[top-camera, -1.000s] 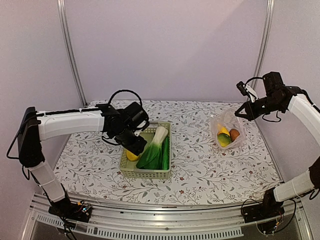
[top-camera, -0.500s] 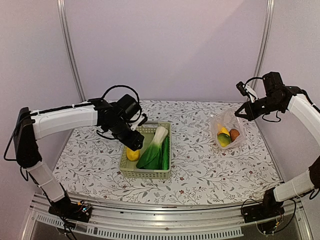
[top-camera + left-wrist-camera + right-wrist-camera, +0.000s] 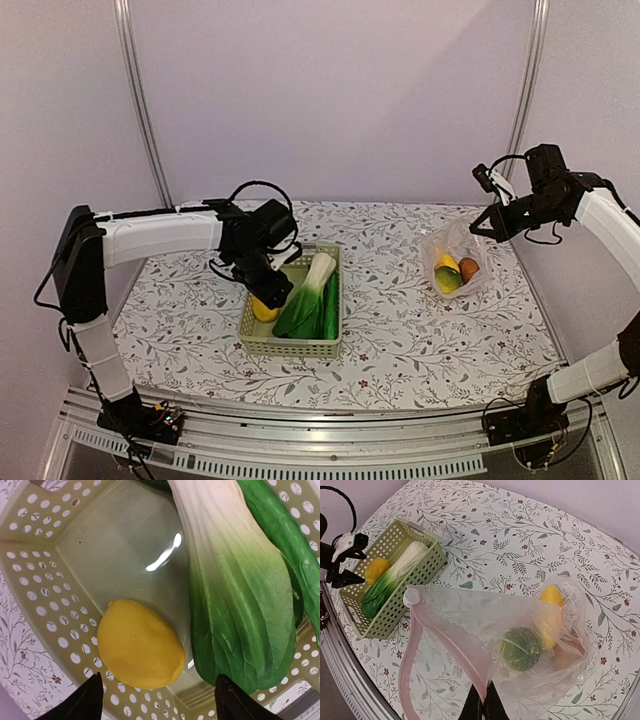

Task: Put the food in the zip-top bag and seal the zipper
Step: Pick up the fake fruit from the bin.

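Lemon (image 3: 140, 645) lies in the basket (image 3: 40, 580) corner beside the bok choy (image 3: 235, 605), with the left gripper (image 3: 158, 680) poised over it, jaws spread. The right gripper (image 3: 484, 700) pinches the zip-top bag (image 3: 520, 625) mouth. Next, I'd guess, the left descends and clamps

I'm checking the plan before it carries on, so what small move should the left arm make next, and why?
Probably lower the left hand a little and close it on the yellow lemon. The hand hangs open astride that lemon, which lies free in the basket beside the bok choy, and the right hand holds the zip-top bag by its mouth edge.
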`<state>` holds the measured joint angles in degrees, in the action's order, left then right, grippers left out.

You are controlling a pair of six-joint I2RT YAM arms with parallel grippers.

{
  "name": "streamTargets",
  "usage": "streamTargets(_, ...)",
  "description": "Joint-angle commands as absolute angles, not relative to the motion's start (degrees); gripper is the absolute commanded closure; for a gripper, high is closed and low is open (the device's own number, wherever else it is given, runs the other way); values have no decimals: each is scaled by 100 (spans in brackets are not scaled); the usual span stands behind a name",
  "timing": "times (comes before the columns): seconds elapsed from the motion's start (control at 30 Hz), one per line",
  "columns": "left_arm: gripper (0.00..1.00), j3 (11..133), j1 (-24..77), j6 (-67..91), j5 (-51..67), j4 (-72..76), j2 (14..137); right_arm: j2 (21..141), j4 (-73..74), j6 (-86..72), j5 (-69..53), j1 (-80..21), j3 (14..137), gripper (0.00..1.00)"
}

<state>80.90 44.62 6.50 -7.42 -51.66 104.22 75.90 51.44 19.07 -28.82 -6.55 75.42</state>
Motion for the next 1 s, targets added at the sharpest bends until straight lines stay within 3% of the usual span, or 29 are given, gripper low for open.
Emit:
streamTargets(0.0, 24, 8298, 4377, 326, -974, -5309, 10640, 7563, 5223, 1916, -2855, -658, 7613, 100)
streamTargets(0.57, 30, 8778, 4395, 78, -1353, -5620, 11238, 7603, 5137, 1918, -2851, -657, 7492, 100)
streamTargets(0.97, 27, 8704, 4584, 70, -1500, -5758, 11512, 7585, 5033, 1912, -2863, -657, 7332, 100)
